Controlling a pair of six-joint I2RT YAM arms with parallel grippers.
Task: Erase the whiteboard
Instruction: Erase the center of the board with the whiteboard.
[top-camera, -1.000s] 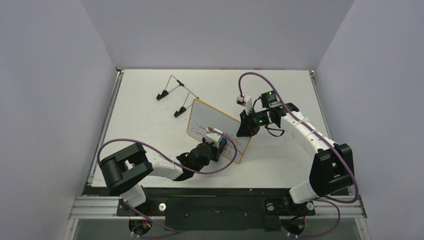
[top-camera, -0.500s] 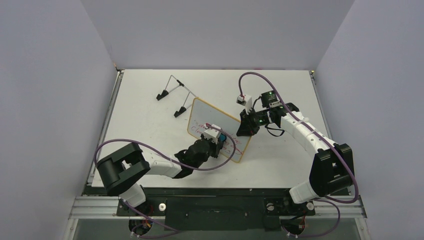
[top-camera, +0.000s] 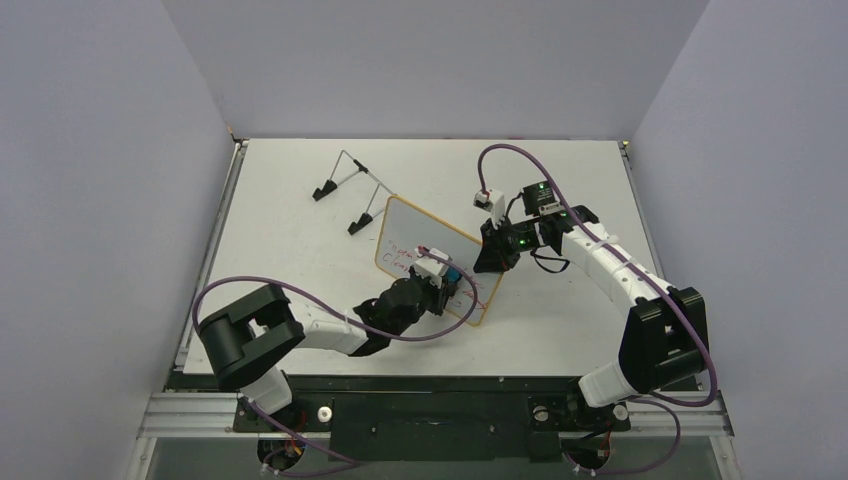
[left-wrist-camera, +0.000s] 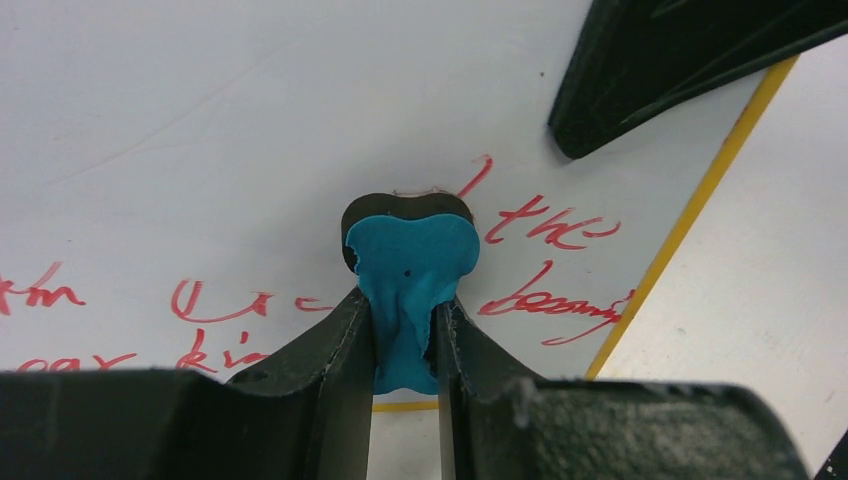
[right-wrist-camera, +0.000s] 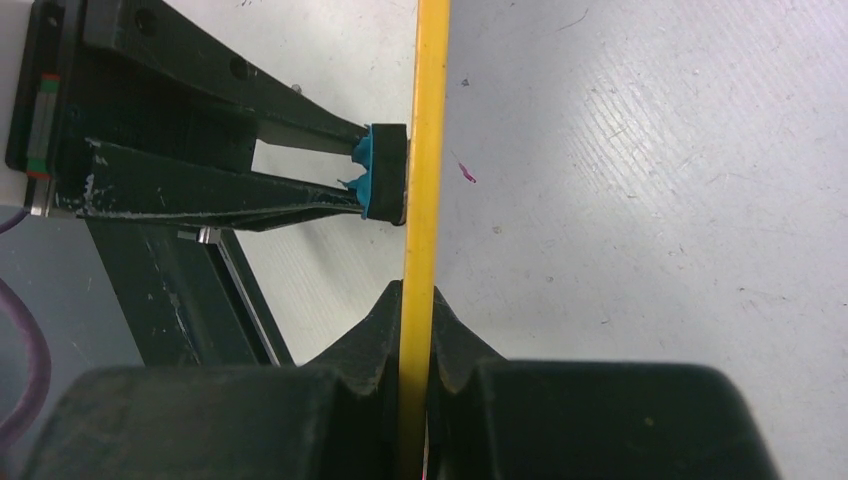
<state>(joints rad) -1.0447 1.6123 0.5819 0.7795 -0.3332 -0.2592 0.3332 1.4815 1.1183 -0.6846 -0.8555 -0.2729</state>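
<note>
1. Spanning the cell, a matte white table (top-camera: 290, 260) carries everything.
2. Glossy, yellow-rimmed and red-scrawled, the whiteboard (top-camera: 415, 232) stands tilted mid-table; the right gripper (top-camera: 489, 261) clamps its edge.
3. Thin wire stand (top-camera: 352, 180) sits behind, apart.
4. Black left gripper (top-camera: 444, 281) pinches a squashed blue eraser (left-wrist-camera: 410, 265) against the board.

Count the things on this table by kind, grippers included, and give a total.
whiteboard: 1
blue eraser: 1
wire stand: 1
grippers: 2 (left gripper, right gripper)
Total: 5
</note>
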